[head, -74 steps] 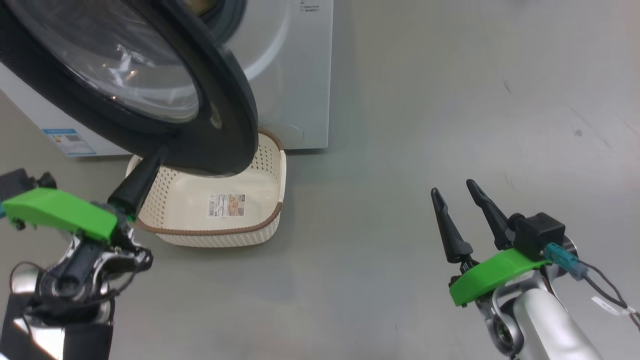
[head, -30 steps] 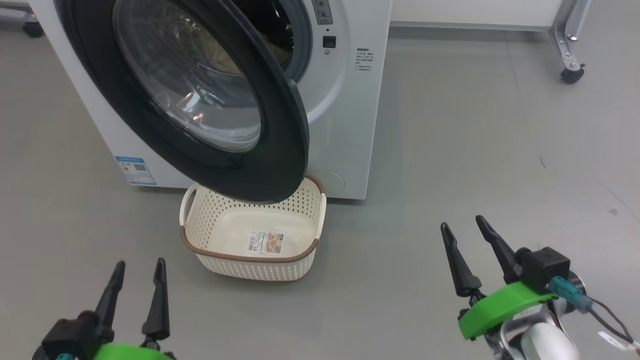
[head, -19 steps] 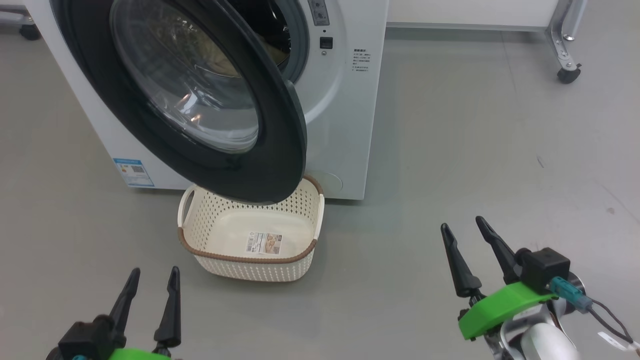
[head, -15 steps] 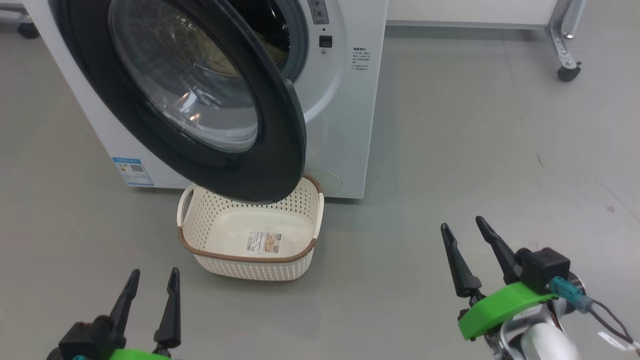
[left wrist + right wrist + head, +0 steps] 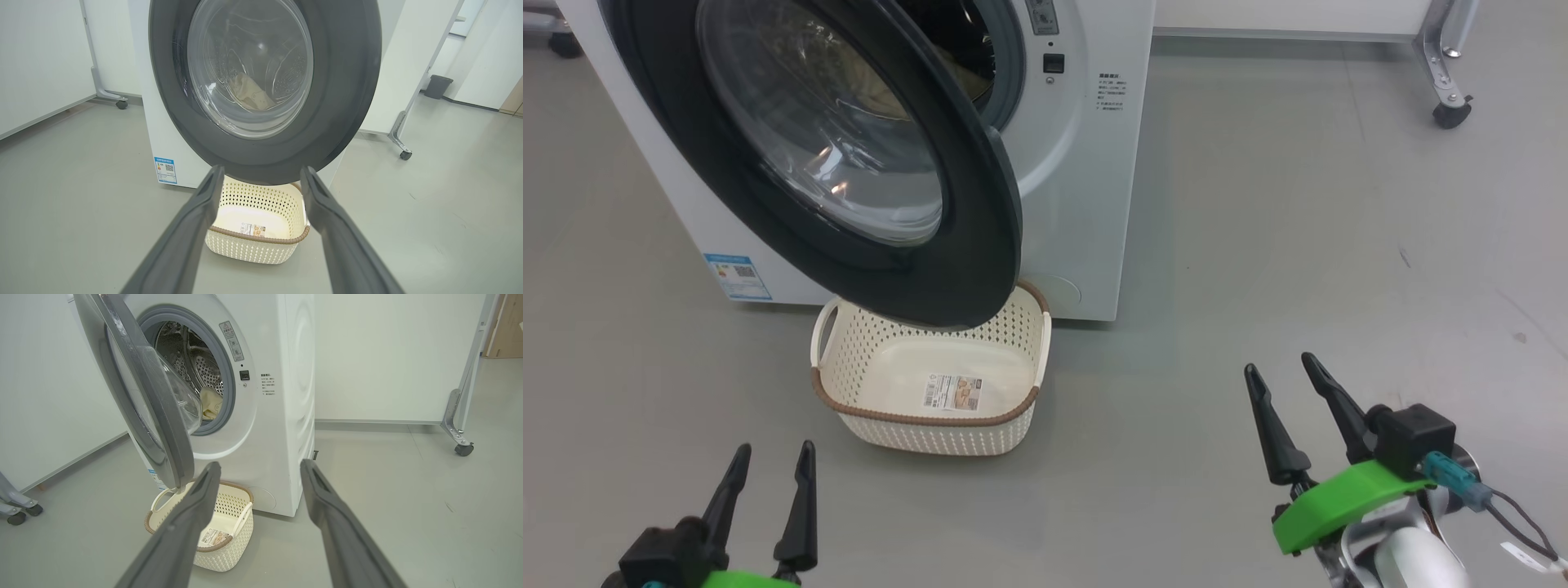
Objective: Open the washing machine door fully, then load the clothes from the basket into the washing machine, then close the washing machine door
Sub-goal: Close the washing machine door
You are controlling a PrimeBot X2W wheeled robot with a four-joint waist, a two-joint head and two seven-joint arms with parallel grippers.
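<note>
Now the left gripper (image 5: 774,449) is back off the washing machine door (image 5: 825,147), parked at 7 o'clock in the head view, jaws apart, empty. The right gripper (image 5: 1277,363) sits at 5 o'clock, also apart. The basket (image 5: 915,419), at 8 o'clock beneath the door, is bare; the clothes (image 5: 210,404) lie inside the washing machine (image 5: 1078,163). Judged: loading done, door half-swung, closing remains.

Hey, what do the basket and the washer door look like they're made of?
Basket: likely matte cream plastic, judging by its moulded holes; brown rim looks woven, perhaps imitation. Door: glossy dark rim, probably plastic, around a clear bulging bowl, seemingly glass, catching reflections.
</note>
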